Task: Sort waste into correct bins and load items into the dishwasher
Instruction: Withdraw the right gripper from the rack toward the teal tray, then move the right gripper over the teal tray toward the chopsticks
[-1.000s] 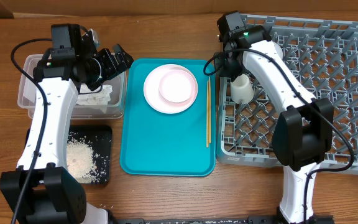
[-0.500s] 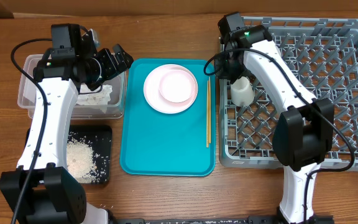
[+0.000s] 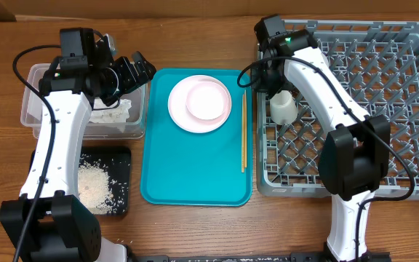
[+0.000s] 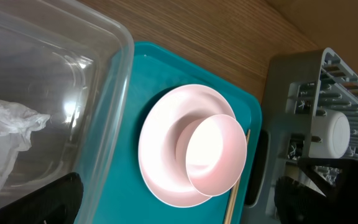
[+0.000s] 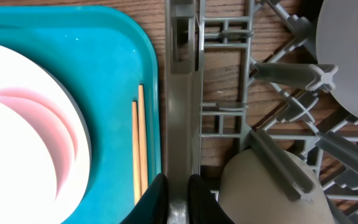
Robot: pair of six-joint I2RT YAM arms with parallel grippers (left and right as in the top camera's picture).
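My right gripper (image 3: 265, 73) (image 5: 178, 202) is shut on the left wall of the grey dish rack (image 3: 384, 109) (image 5: 180, 93). A white cup (image 3: 283, 106) (image 5: 272, 193) lies inside the rack beside it. A pale grey rounded surface (image 5: 353, 56) shows among the pegs. A pink bowl (image 3: 206, 99) (image 4: 216, 155) sits on a pink plate (image 3: 184, 113) (image 4: 160, 155). Two chopsticks (image 3: 243, 131) (image 5: 138, 149) lie along the tray's right edge. My left gripper (image 3: 133, 69) (image 4: 182, 208) is open and empty above the clear tub's (image 3: 35, 109) right rim. White tissue (image 3: 111, 114) (image 4: 5, 130) lies in the tub. No red wrapper shows.
The plate and chopsticks rest on a teal tray (image 3: 195, 167) between the tub and the rack. A black tray (image 3: 122, 164) holding rice grains (image 3: 93, 185) sits in front of the tub, with a few grains (image 3: 126, 191) on the wood beside it.
The dish rack's left end has shifted slightly toward me and to the right with my right gripper on its wall. The left arm has not moved.
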